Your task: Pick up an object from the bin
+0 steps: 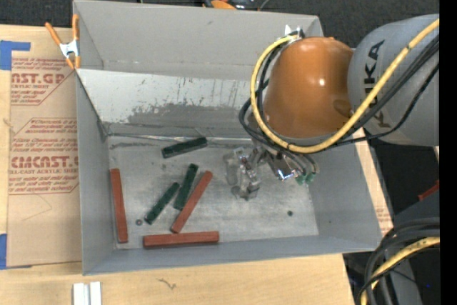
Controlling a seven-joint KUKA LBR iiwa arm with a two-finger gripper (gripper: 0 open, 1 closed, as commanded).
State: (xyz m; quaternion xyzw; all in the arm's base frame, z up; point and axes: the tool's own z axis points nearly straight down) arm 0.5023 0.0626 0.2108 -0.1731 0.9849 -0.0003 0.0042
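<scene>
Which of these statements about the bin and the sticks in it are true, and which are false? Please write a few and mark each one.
1. A red-brown stick lies along the left wall of the bin. True.
2. The tool is holding a green stick. False: it hangs above the bare floor, to the right of the sticks and apart from all of them.
3. Every stick in the bin is red-brown. False: some are green, such as the dark green stick nearest the back wall.
4. A second red-brown stick lies close to the front wall, nearly parallel to it. True.
</scene>
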